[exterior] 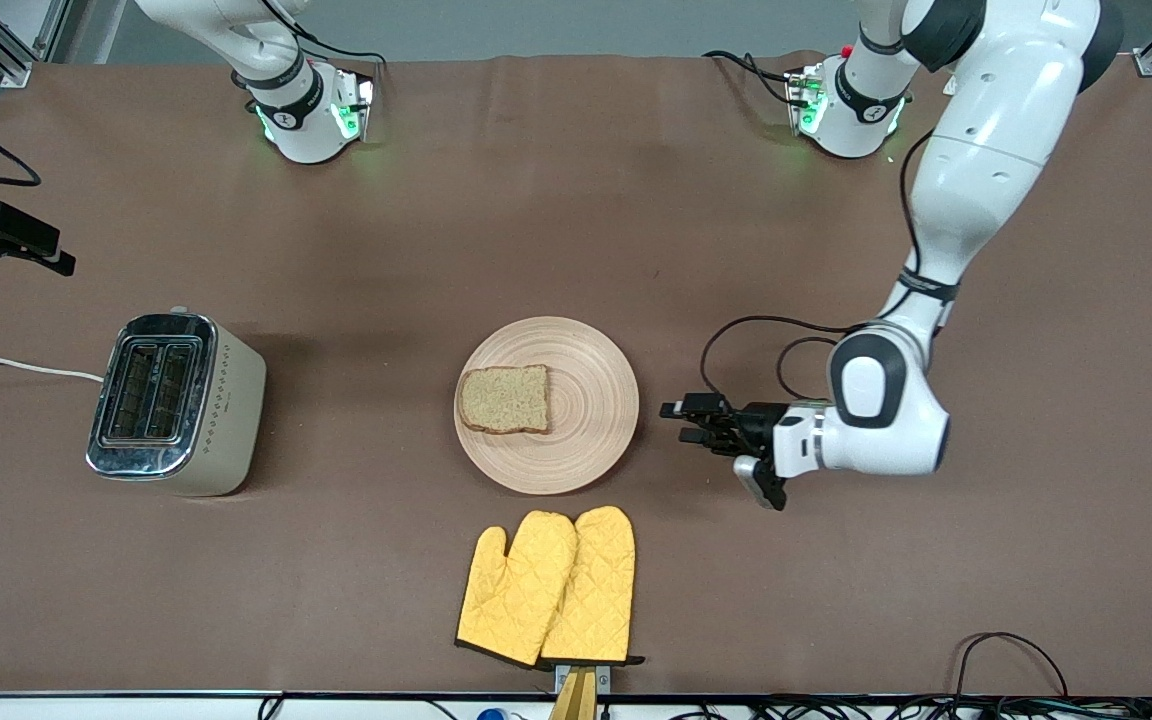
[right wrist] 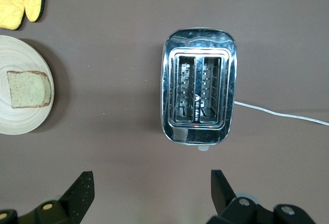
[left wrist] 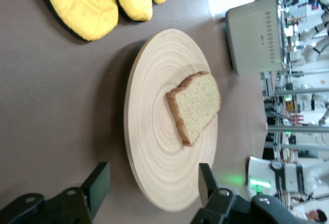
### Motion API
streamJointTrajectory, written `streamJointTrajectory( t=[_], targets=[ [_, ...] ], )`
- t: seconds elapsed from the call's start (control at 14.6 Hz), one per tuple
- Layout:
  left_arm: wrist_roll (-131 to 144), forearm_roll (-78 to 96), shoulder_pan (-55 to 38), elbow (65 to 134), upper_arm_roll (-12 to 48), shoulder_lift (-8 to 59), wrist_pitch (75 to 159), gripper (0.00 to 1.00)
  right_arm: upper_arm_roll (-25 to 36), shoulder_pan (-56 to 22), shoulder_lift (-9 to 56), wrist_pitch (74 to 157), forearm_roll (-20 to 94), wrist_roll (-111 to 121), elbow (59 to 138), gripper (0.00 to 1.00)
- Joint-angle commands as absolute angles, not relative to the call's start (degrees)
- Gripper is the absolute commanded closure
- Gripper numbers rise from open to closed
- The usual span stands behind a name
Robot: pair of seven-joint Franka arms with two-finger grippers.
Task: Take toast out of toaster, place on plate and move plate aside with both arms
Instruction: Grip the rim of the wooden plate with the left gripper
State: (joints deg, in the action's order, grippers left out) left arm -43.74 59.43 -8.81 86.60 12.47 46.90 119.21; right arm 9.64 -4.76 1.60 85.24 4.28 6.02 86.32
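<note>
I see toast (exterior: 505,399) lying on plate (exterior: 548,405), at its 9 o'clock edge | left gripper (exterior: 688,422) low at plate's 3 o'clock, just beside the rim, fingers spread wide, holding nothing | right gripper (right wrist: 150,193) high over toaster (exterior: 172,402), fingers wide apart, empty | oven mitts (exterior: 548,587) at plate's 6 o'clock
</note>
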Motion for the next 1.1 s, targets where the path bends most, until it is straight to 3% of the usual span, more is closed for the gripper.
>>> streamJointTrajectory(
  t=[0.0,0.21,1.03],
  targets=[
    [-45.87,62.31,-10.19,89.03,12.57,46.92,122.96,0.32,5.55,-3.34,-0.26,84.55,2.47,1.32,86.75,0.00],
    [-45.88,62.84,-10.46,89.03,12.66,48.77,124.62,0.37,4.22,-3.25,-0.87,84.29,-2.90,2.46,86.48,0.00],
    [-45.79,68.20,-13.27,89.03,12.66,51.85,126.12,0.57,4.75,-2.99,-1.23,84.11,-2.46,2.90,86.48,0.00]
  ],
)
